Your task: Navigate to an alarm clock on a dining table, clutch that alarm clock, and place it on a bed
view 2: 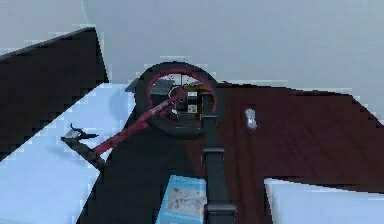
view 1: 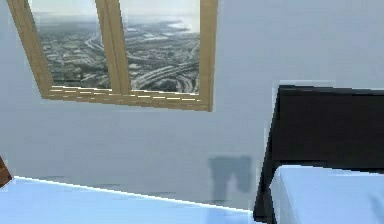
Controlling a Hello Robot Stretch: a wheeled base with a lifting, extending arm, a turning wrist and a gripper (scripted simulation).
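Red-and-black spoked wheel has long handle reaching over pale-blue bed (view 2: 40, 175). Dark square arm bar (view 2: 213, 160) reaches spoked wheel; jaws' load indeterminate. Small grey cylinder (view 2: 250, 119) nearby.

Pale-sheeted, black-framed bed (view 1: 330, 192)

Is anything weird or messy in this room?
Yes. A red and black wheel with a long handle is by the bed. A wheel by a bed looks out of place. Nothing looks spilled or broken.
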